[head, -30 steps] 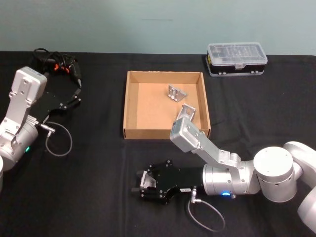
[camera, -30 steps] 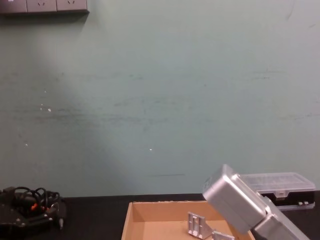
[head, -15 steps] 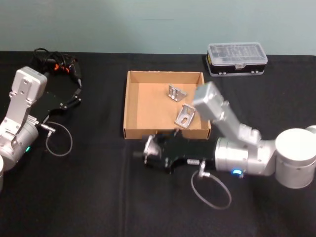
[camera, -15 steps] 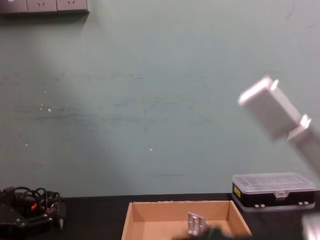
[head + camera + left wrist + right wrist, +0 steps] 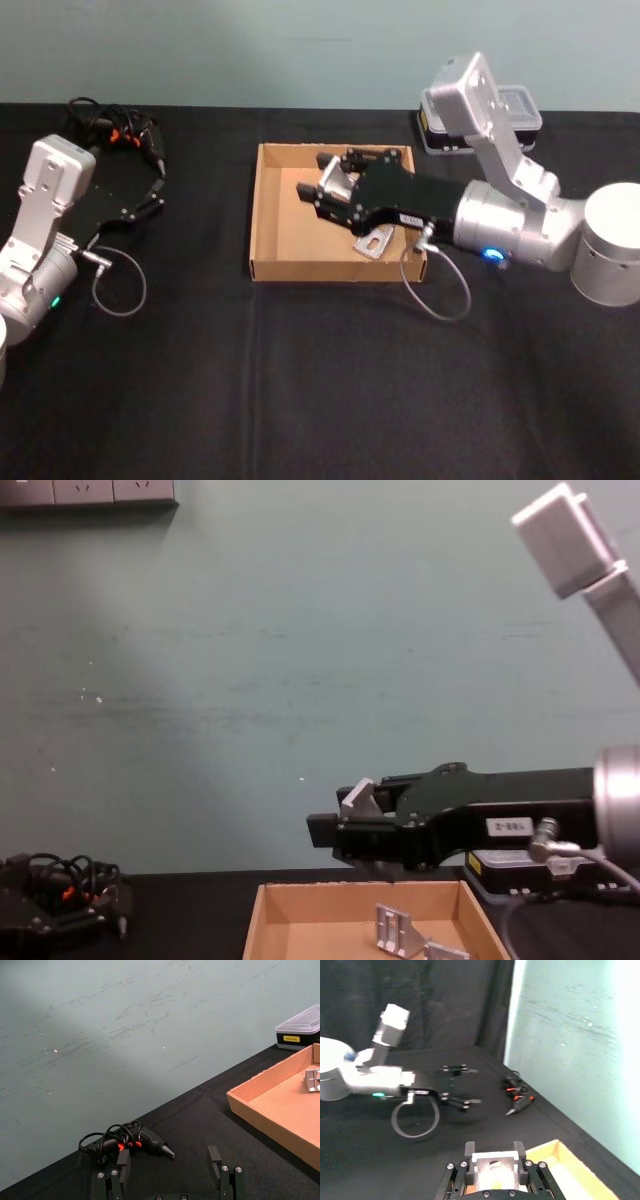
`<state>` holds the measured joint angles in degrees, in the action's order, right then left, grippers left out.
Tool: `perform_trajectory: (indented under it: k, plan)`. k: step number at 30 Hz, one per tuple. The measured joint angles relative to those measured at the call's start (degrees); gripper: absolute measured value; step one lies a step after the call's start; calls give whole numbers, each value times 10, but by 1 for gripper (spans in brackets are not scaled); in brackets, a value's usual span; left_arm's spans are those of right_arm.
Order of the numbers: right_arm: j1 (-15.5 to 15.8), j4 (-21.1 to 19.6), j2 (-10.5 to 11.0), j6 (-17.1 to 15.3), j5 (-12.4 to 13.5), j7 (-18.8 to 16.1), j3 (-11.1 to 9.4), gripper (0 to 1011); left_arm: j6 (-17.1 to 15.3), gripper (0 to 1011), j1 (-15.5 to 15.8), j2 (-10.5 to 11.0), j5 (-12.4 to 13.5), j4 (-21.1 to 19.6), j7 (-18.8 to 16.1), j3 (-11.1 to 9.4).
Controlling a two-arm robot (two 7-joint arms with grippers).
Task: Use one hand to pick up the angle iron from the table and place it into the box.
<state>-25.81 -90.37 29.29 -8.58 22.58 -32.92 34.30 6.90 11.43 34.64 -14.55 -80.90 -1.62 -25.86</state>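
**Operator:** Where is your right gripper, and what is it doing?

**Observer:** Your right gripper [image 5: 322, 187] hangs above the box [image 5: 266, 215], over its far half. In the chest view you see it reaching leftward, clear of the box walls. Its fingers [image 5: 330, 830] pinch an angle iron [image 5: 357, 800]; the right wrist view shows a pale metal piece clamped between the two fingers there.

**Operator:** Is anything in the box?

**Observer:** Two more brackets lie on its floor. One [image 5: 393, 926] stands near the middle in the chest view, another [image 5: 374, 241] lies near the box's front right corner, partly hidden by your arm in the head view.

**Operator:** And the left arm?

**Observer:** Your left gripper [image 5: 170, 1172] rests low over the table [image 5: 300, 380] at the far left, well apart from the box, with its fingers spread and nothing between them. Just beyond it lies a tangle of cables [image 5: 120, 1140] with orange parts.

**Operator:** Anything else?

**Observer:** A case [image 5: 520, 110] with a clear lid sits on the table behind the box's right corner, partly hidden by your right arm.
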Motion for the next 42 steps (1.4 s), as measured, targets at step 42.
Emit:
perform_trajectory:
  k: [42]
  plan:
    - [-111,345,-164,35,-104,-2,22,453,0,1000,0,0,0,0,0,0]
